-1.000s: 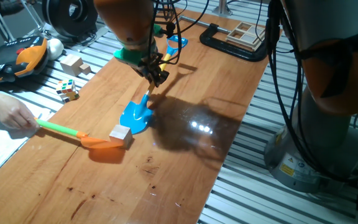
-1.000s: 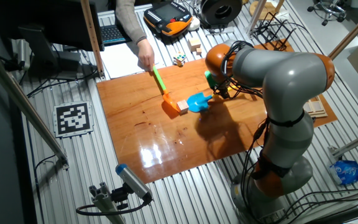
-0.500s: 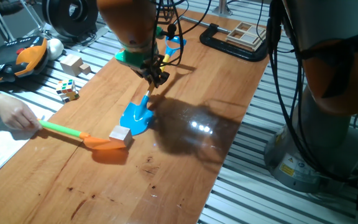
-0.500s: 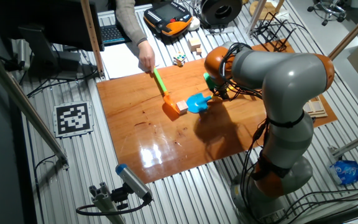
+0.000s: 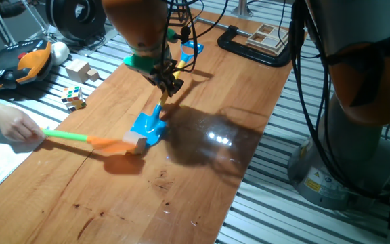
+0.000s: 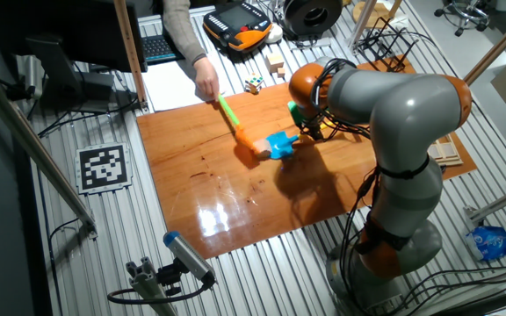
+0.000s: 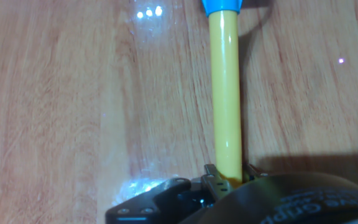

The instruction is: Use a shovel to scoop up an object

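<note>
The gripper point(image 5: 171, 83) of the KUKA arm point(image 6: 402, 114) stays clenched on the yellow shaft of the shovel point(image 5: 149, 125), the hand view showing that shaft point(image 7: 225, 93) running straight out from between the fingers. Across the wooden table point(image 5: 202, 176), a person's hand point(image 5: 12, 125) steers an orange-bladed toy shovel point(image 5: 93, 141) on a green shaft toward the robot's tool. Half a second ago the orange blade lay short of the blue one with the cube standing on the table between them, apart from the blue blade; now it has slid forward until the two blades meet. The object point(image 5: 137, 139), a small pale wooden cube, sits right at the near edge of the blue blade point(image 6: 279, 143), pressed there by the orange one; whether it has fully mounted the blue surface cannot be told from either fixed view. On this evidence the scoop is close to complete: the cube appears to be crossing onto the shovel, and a lift would likely settle it.
</note>
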Controlling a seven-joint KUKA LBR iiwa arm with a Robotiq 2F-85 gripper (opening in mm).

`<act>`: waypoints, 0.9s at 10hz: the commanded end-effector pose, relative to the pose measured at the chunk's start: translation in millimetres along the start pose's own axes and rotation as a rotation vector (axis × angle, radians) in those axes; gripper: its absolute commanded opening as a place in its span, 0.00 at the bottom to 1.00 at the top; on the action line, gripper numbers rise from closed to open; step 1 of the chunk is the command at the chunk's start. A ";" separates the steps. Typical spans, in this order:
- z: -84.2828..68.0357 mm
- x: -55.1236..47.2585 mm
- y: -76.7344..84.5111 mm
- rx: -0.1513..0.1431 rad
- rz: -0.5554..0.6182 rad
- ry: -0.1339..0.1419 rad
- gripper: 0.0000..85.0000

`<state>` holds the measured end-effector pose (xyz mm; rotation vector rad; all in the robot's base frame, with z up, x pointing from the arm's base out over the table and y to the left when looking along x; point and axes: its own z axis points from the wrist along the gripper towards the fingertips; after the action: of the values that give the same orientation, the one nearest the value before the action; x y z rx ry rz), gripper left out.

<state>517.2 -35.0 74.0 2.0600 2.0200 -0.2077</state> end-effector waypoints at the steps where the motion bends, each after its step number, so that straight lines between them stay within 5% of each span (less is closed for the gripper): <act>1: 0.1 -0.1 0.0 -0.003 -0.005 0.000 0.00; 7: 1.6 0.4 0.2 -0.019 0.001 -0.001 0.00; 9: 2.1 0.9 0.0 -0.009 0.001 0.020 0.00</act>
<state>517.2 -34.4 71.5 2.0650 2.0293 -0.1793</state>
